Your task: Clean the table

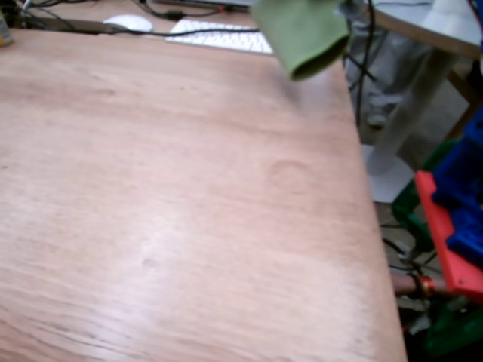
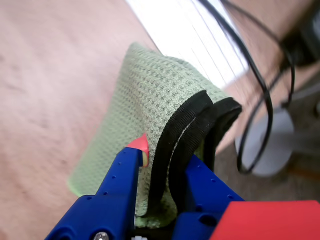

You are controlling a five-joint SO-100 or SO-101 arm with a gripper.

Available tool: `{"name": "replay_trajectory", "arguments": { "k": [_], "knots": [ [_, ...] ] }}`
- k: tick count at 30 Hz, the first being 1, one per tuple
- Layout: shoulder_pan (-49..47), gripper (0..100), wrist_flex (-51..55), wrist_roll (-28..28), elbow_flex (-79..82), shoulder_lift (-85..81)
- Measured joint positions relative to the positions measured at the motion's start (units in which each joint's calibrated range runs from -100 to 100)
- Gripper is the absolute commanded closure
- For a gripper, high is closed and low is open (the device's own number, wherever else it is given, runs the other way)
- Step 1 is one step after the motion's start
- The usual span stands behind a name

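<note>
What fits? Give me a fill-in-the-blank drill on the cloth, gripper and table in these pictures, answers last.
1. The blue gripper is shut on a folded cloth whose colour is ____.
2. In the wrist view, the cloth's edge binding is coloured ____.
3. In the fixed view, the cloth hangs near the table's ____ edge.
4. Behind the cloth in the fixed view lies a white ____.

Missing words: green; black; far; keyboard
</note>
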Motion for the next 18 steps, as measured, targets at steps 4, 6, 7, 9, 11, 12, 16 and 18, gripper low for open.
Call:
{"name": "replay_trajectory", "arguments": {
  "k": [4,6,7,9,11,12,16,18],
  "knots": [
    [-20.3,100,0.6,2.4,19.9,-21.2],
    [-38.5,99,0.7,3.0,48.7,-41.1],
    [-40.7,99,0.7,2.9,52.9,-44.2],
    [-57.6,99,0.5,3.2,75.7,-60.5],
    [-69.0,100,-3.9,1.8,97.7,-71.1],
    [-70.8,100,-8.0,-0.2,105.0,-74.1],
    [-75.4,100,-22.6,-2.6,119.2,-76.2],
    [-76.7,100,-25.4,-3.9,122.9,-76.3]
  ]
}}
